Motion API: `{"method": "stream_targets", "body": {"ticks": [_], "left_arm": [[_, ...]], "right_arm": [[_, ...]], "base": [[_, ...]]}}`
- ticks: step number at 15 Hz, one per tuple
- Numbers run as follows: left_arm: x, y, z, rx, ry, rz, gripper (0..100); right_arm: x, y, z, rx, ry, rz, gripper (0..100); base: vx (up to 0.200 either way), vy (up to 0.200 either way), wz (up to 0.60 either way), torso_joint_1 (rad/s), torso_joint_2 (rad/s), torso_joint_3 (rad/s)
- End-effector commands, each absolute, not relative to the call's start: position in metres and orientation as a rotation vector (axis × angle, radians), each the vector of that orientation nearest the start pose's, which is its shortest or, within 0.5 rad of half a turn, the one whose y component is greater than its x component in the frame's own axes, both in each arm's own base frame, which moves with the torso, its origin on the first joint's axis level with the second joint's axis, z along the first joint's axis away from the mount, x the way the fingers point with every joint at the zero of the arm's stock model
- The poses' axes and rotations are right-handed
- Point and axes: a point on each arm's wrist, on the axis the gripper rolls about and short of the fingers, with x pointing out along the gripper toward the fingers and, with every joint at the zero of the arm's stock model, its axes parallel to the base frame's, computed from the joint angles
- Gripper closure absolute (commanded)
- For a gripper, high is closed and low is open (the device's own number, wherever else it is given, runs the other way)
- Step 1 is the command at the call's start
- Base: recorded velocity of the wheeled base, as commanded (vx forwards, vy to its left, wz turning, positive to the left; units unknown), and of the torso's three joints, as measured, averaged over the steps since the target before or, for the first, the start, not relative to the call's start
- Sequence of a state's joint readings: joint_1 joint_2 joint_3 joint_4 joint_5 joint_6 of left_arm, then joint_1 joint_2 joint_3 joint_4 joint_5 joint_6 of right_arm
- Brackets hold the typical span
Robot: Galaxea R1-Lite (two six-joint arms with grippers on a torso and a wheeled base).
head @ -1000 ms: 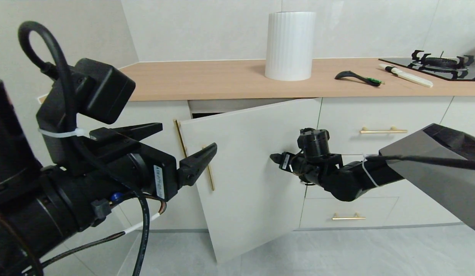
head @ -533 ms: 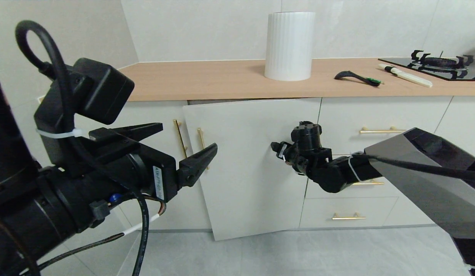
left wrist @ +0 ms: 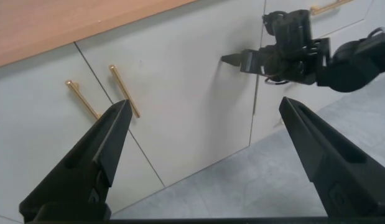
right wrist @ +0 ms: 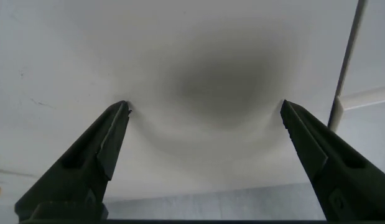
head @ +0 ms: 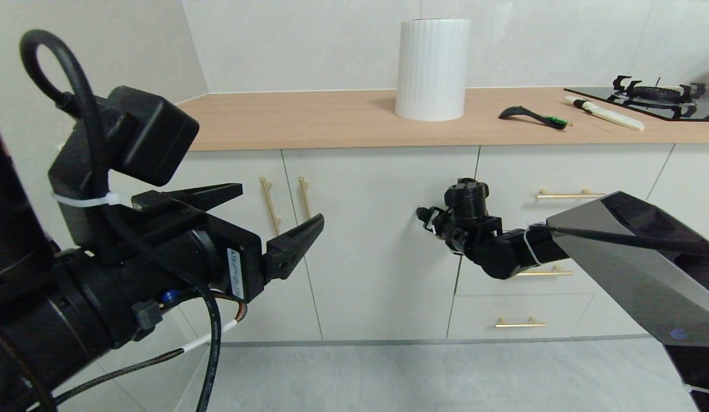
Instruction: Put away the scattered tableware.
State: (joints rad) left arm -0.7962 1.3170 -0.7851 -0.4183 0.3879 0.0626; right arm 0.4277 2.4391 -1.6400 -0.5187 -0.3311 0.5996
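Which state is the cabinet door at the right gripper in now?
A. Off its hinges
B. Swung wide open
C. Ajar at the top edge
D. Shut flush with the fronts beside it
D: the cabinet door lies flush with the neighbouring door, with no dark gap under the counter, and the open right gripper has its fingertips at the door's face.

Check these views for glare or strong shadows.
Head view: soft, even light, no harsh glare; the white ribbed canister casts a faint shadow on the countertop. Right wrist view: a dark, soft-edged shadow patch lies on the cabinet door between the open fingers of the right gripper.
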Motion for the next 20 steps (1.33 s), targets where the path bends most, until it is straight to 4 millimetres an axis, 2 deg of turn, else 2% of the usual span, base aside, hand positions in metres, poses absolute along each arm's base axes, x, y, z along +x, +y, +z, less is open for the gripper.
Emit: {"method": "stream_targets", "body": {"ticks": [1,3,4,5,7,8,9,11,12,13,14,15,17,18,19,20], "left_arm": [[0.156,-0.147,0.255,0.127,0.083,-0.411,0],[0.156,-0.147,0.255,0.126,0.082,-0.411,0],[0.155,-0.147,0.255,0.126,0.082,-0.411,0],[0.154,-0.146,0.256,0.123,0.080,-0.410,0],[0.153,-0.138,0.259,0.112,0.067,-0.392,0],[0.150,-0.123,0.261,0.101,0.051,-0.344,0],[0.142,-0.108,0.262,0.089,0.034,-0.308,0],[0.117,-0.072,0.257,0.055,-0.006,-0.222,0],[0.099,-0.053,0.255,0.030,-0.047,-0.177,0],[0.086,-0.041,0.250,0.020,-0.068,-0.142,0],[0.059,-0.020,0.233,0.020,-0.080,-0.070,0],[0.038,-0.007,0.222,0.013,-0.094,-0.007,0],[0.002,0.008,0.195,-0.031,-0.120,0.091,0],[-0.007,0.010,0.187,-0.043,-0.131,0.112,0],[-0.023,0.012,0.162,-0.041,-0.129,0.122,0],[-0.028,0.012,0.149,-0.034,-0.115,0.115,0]], "right_arm": [[0.462,0.198,0.094,0.497,0.269,0.002,0],[0.456,0.199,0.103,0.498,0.258,-0.006,0],[0.431,0.197,0.133,0.498,0.240,-0.002,0],[0.412,0.192,0.148,0.495,0.242,0.006,0],[0.357,0.172,0.186,0.481,0.234,0.025,0],[0.312,0.149,0.212,0.435,0.197,0.017,0],[0.273,0.127,0.223,0.374,0.177,0.000,0],[0.195,0.074,0.194,0.195,0.242,-0.077,0],[0.155,0.051,0.186,0.157,0.220,-0.098,0],[0.133,0.036,0.187,0.148,0.175,-0.129,0],[0.094,0.011,0.188,0.105,0.108,-0.231,0],[0.061,0.000,0.185,0.068,0.078,-0.283,0],[-0.008,-0.011,0.173,0.024,0.036,-0.275,0],[-0.025,-0.013,0.173,0.026,0.021,-0.258,0],[-0.052,-0.017,0.174,0.055,-0.031,-0.252,0],[-0.060,-0.019,0.173,0.069,-0.058,-0.252,0]], "base": [[0.000,0.000,0.00,0.000,0.00,0.000],[0.000,0.000,0.00,0.000,0.00,0.000],[0.000,0.000,0.00,0.000,0.00,0.000],[0.000,0.000,0.00,0.000,0.00,0.000],[0.000,0.000,0.00,0.000,0.00,0.000],[0.000,0.000,0.00,0.000,0.00,0.000],[0.000,0.000,0.00,0.000,0.00,0.000],[0.000,0.000,0.00,0.000,0.00,0.000],[0.000,0.000,0.00,0.000,0.00,0.000],[0.000,0.000,0.00,0.000,0.00,0.000],[0.000,0.000,0.00,0.000,0.00,0.000],[0.000,0.000,0.00,0.000,0.00,0.000],[0.000,0.000,0.00,0.000,0.00,0.000],[0.000,0.000,0.00,0.000,0.00,0.000],[0.000,0.000,0.00,0.000,0.00,0.000],[0.000,0.000,0.00,0.000,0.00,0.000]]}}
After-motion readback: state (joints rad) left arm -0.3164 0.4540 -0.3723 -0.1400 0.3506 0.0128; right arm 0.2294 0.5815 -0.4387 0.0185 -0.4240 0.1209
